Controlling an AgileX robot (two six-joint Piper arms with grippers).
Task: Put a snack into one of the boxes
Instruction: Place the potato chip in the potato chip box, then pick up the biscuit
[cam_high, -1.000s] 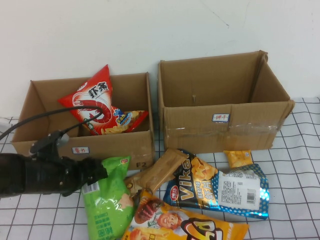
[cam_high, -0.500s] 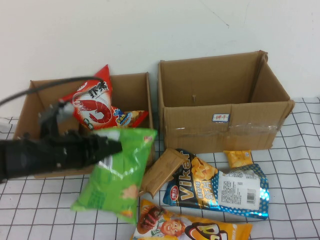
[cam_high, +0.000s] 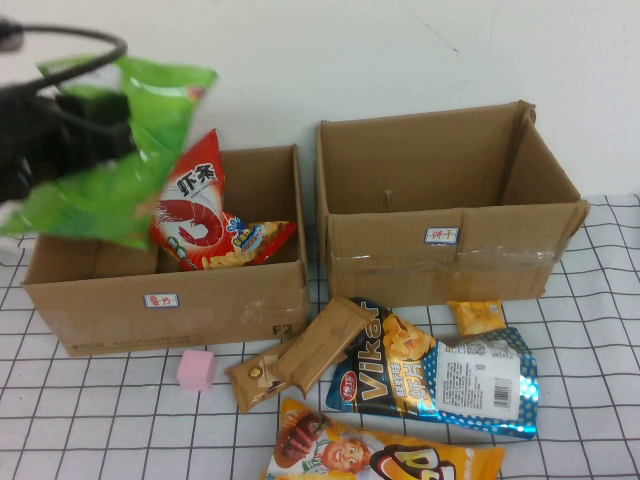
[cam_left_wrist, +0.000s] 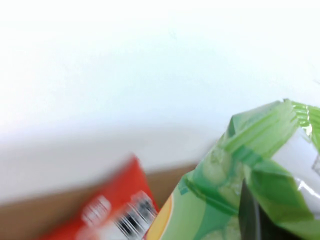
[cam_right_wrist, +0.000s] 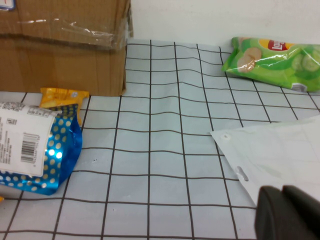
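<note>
My left gripper (cam_high: 118, 140) is raised at the far left, above the left cardboard box (cam_high: 170, 300), and is shut on a green snack bag (cam_high: 165, 95). The bag hangs over the box's back left part. In the left wrist view the green bag (cam_left_wrist: 220, 170) fills the lower right around a dark finger (cam_left_wrist: 248, 212). A red shrimp-chip bag (cam_high: 195, 205) leans inside the left box. The right cardboard box (cam_high: 440, 240) stands open beside it. My right gripper (cam_right_wrist: 282, 210) is shut and empty, low over the checked cloth, out of the high view.
In front of the boxes lie a brown bar snack (cam_high: 300, 350), a blue Vikar bag (cam_high: 440, 375), a small yellow packet (cam_high: 475, 316), an orange bag (cam_high: 380, 455) and a pink cube (cam_high: 196, 369). Near the right gripper lie a white packet (cam_right_wrist: 280, 155) and a green chip bag (cam_right_wrist: 272, 60).
My left gripper has lifted the green bag off the table and carried it up and back to the left, over the left box. The pink cube is now uncovered.
</note>
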